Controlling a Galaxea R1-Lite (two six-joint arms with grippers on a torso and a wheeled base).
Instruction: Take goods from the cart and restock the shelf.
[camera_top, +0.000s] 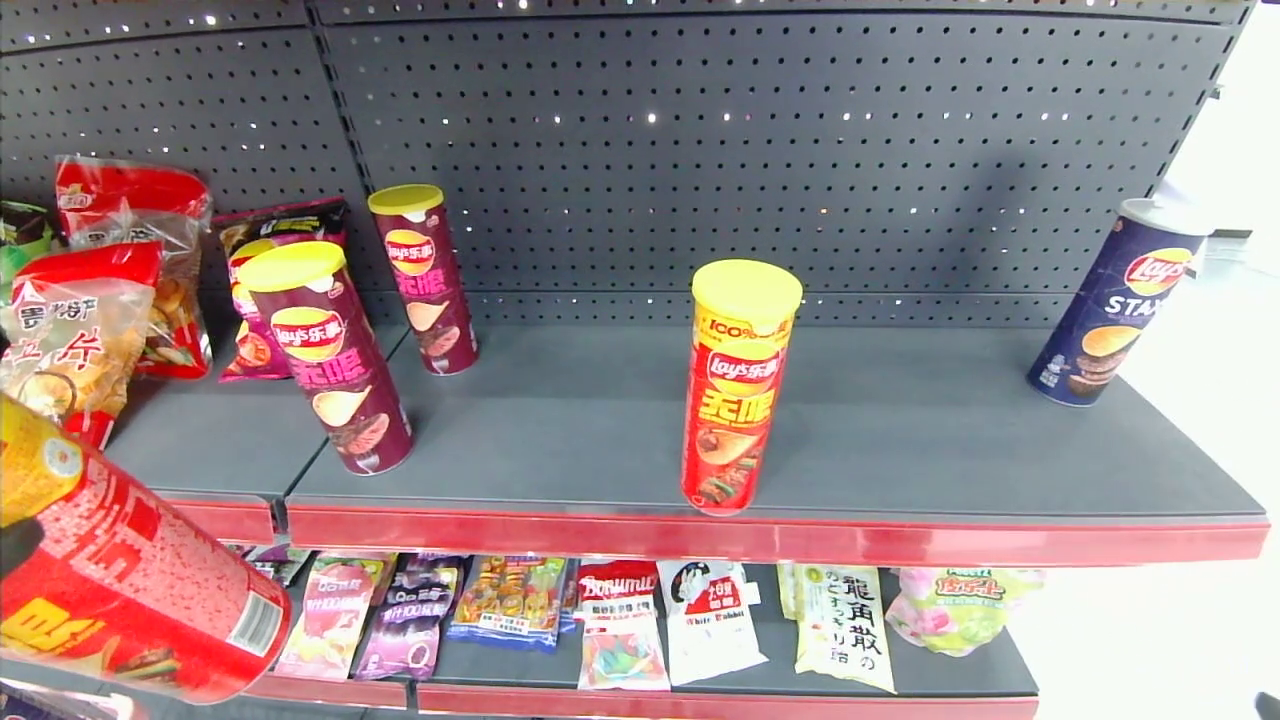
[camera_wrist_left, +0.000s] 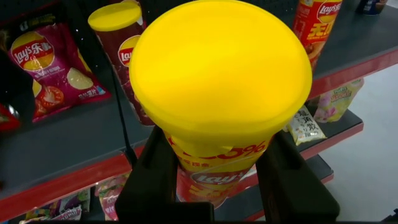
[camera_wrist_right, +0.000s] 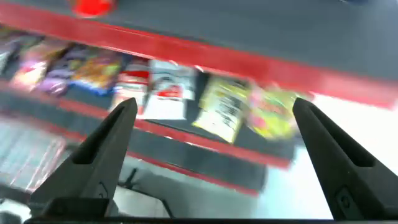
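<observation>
Left wrist view shows the left end effector (camera_wrist_left: 219, 177) holding a red chip can (camera_wrist_left: 221, 81), low and left of the standing red can (camera_top: 741, 385) at the shelf (camera_top: 900, 440) front edge, with bare room to its right, while the right end effector (camera_wrist_right: 214, 112) is wide open.

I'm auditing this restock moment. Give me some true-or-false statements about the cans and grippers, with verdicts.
1. The left gripper is shut on the held red can. True.
2. The right gripper holds the navy can. False: its fingers are open and empty; the navy can stands on the shelf.
3. Two maroon cans stand upright on the shelf. True.
4. The shelved red can lies on its side. False: it stands upright near the front edge.
</observation>
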